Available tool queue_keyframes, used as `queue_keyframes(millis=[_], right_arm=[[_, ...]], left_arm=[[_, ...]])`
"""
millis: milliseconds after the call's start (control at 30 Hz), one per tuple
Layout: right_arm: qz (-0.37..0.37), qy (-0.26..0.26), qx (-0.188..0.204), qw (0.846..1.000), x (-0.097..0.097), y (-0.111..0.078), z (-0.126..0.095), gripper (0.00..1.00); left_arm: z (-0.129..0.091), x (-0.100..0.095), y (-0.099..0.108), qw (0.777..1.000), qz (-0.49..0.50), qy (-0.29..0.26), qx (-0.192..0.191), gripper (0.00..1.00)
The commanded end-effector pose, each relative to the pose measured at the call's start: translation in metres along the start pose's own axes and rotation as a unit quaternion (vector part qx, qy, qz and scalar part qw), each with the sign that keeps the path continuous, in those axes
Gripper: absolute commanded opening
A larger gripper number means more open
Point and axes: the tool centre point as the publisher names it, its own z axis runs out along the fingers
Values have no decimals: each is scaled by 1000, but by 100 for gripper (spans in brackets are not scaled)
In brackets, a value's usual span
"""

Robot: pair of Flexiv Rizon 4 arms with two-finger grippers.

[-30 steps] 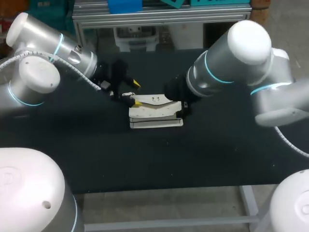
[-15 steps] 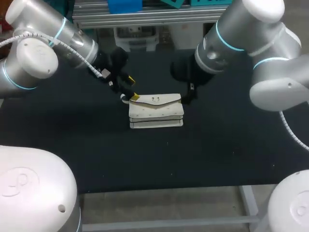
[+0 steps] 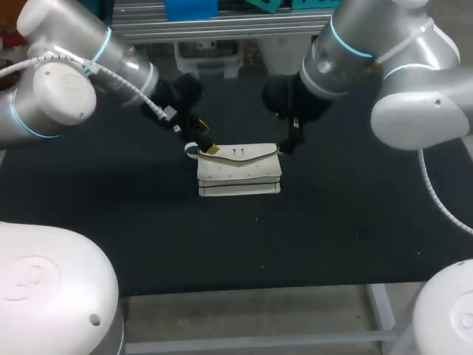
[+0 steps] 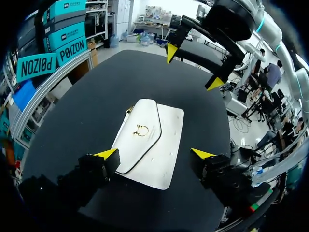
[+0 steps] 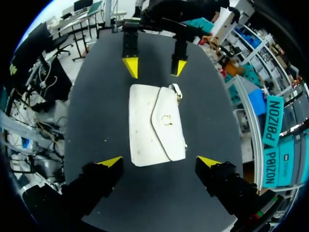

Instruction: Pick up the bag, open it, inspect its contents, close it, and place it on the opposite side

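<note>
Left gripper (image 3: 208, 142) sits at the bag's far left corner, a touch higher than a second ago. Its fingers are spread wide with nothing in them.

The white bag (image 3: 239, 171) lies flat mid-desk (image 3: 148, 237), and its flap is now down flat, where a second ago it was lifted. Long axis runs left-right, with the flap hinged on the far edge and its curved lip facing near. A little strap loop (image 3: 191, 150) sticks out at the far left corner.

Right gripper (image 3: 288, 140) was down on the bag's right end and has now backed off toward the far side. Its fingers are open and empty too.

The head view mostly hides the right fingertips. The left wrist view shows them clearly (image 4: 193, 67), plus the gold ring clasp (image 4: 141, 129) on the flap. In both wrist views the bag (image 5: 154, 123) lies between the spread tips, untouched.
</note>
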Motion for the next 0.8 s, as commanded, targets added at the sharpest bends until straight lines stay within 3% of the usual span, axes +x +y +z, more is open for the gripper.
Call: queue_keyframes(millis=[33,167,300,433,633,800], right_arm=[[26,55,36,998,-18,8,-8,100],[65,79,73,992,-30,12,-9,100],[109,109,71,985,-42,13,-11,100],[161,140,57,975,-49,10,-15,100],[239,151,55,958,-53,5,-16,100],[305,143,48,940,-54,0,-16,100]], left_arm=[[0,1,-16,995,-53,-33,-72,100],[-3,-9,-19,986,-116,-43,-109,100],[-7,-20,-21,972,-200,-27,-122,100],[-11,-35,-20,943,-312,-13,-112,100],[-16,-45,-10,912,-402,-2,-84,100],[-17,-37,-3,899,-434,-2,-60,100]])
